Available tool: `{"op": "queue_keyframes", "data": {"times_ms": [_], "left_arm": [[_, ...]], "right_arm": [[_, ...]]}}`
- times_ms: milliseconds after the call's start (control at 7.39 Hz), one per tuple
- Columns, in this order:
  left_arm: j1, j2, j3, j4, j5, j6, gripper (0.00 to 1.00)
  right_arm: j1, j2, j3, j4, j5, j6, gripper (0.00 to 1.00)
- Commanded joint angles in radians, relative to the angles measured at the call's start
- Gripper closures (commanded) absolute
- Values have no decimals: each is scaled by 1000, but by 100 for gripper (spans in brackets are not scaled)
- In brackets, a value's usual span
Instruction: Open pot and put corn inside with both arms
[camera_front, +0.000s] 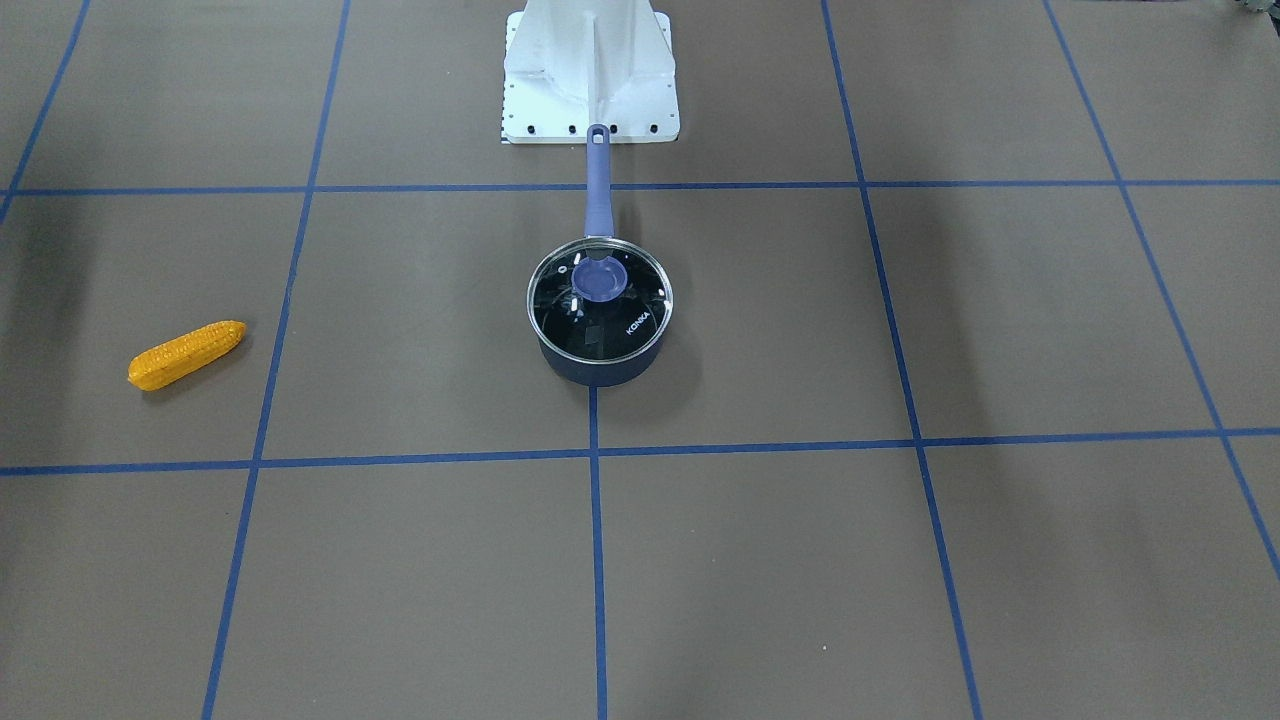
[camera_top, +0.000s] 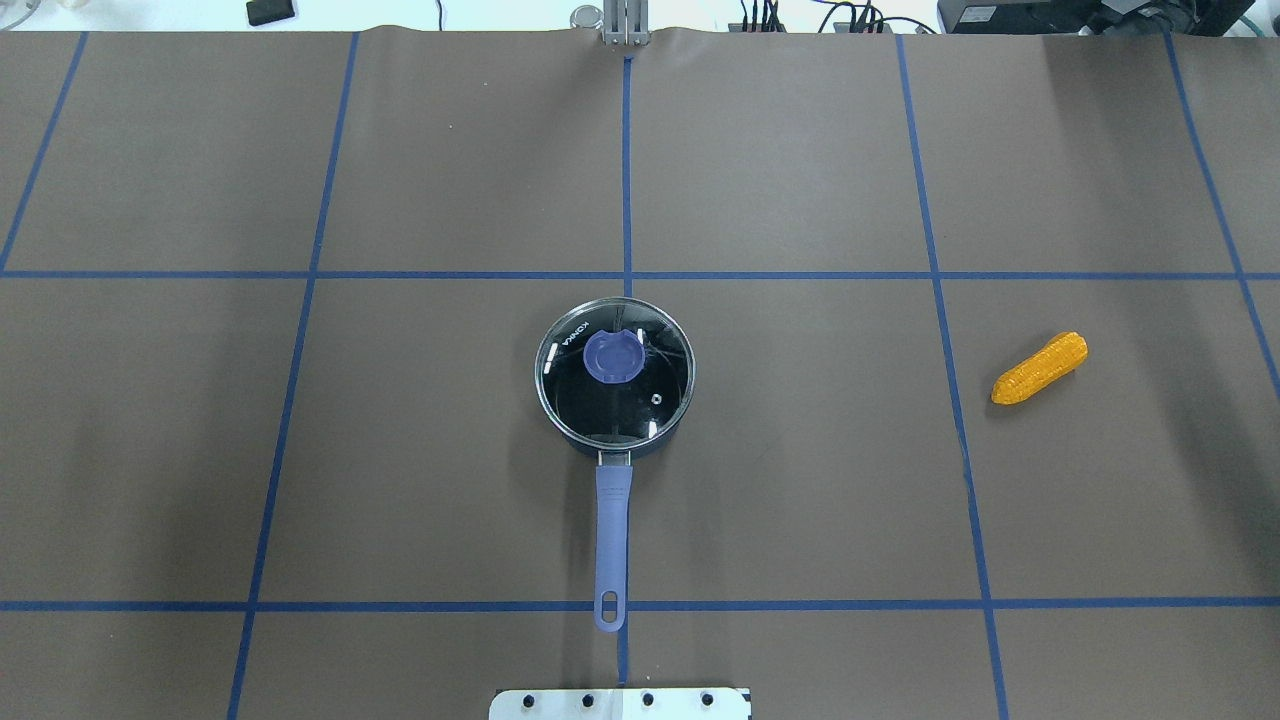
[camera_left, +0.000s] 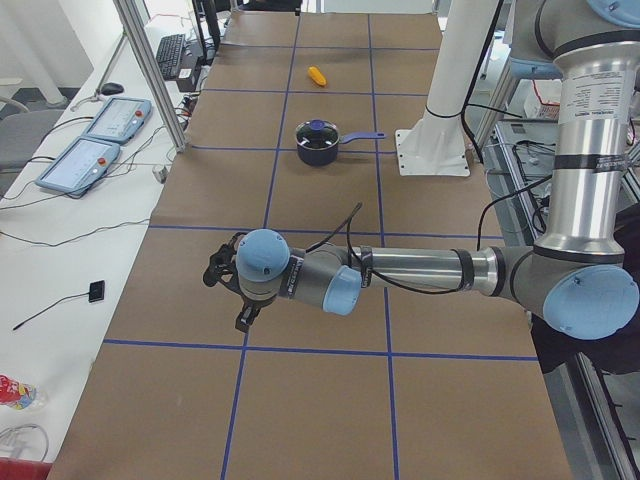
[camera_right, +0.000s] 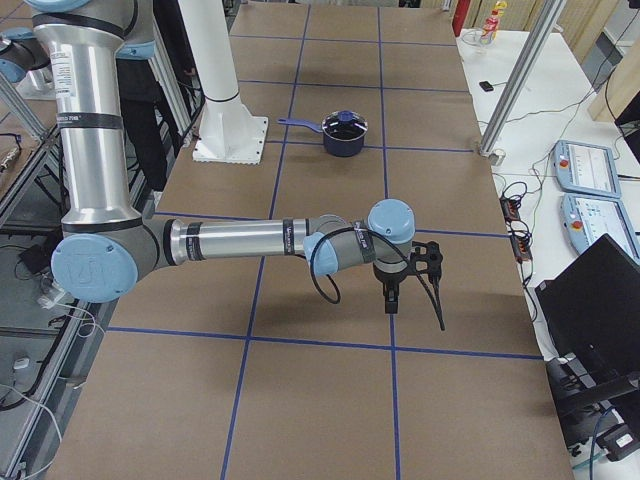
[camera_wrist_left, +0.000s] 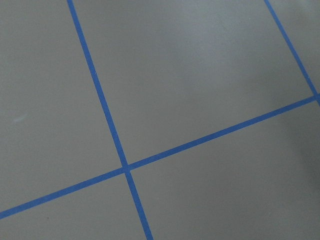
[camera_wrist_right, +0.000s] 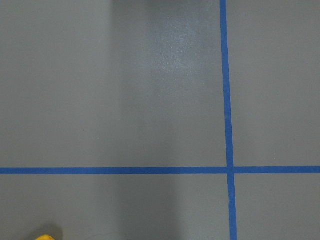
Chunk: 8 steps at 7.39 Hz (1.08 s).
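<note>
Two grippers hang over opposite ends of the table (camera_top: 400, 470), both well apart from the task's things. The left gripper (camera_left: 222, 272) shows only side-on, but its jaws are released. At centre stands the pot (camera_front: 600, 368), its glass lid (camera_top: 640, 400) on and its handle pointing toward the robot. Farther right the corn (camera_top: 1040, 368) lies flat, its long axis slanted. The right gripper (camera_right: 390, 286), jaws equally released, is probably the nearer.

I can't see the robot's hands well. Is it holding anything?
No. The corn and the lidded pot sit untouched; the left gripper and right gripper are far away.
</note>
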Motion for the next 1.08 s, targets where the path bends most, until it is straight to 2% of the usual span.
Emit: {"op": "queue_keyframes", "data": {"times_ms": [0, 541, 947], "left_arm": [[0, 0, 2, 0, 0, 0, 2], [0, -2, -4, 2, 0, -6, 2], [73, -84, -32, -9, -8, -249, 2]], "right_arm": [[0, 5, -2, 0, 1, 4, 0], [-2, 17, -20, -2, 9, 5, 0], [-147, 86, -13, -2, -18, 325, 0]]}}
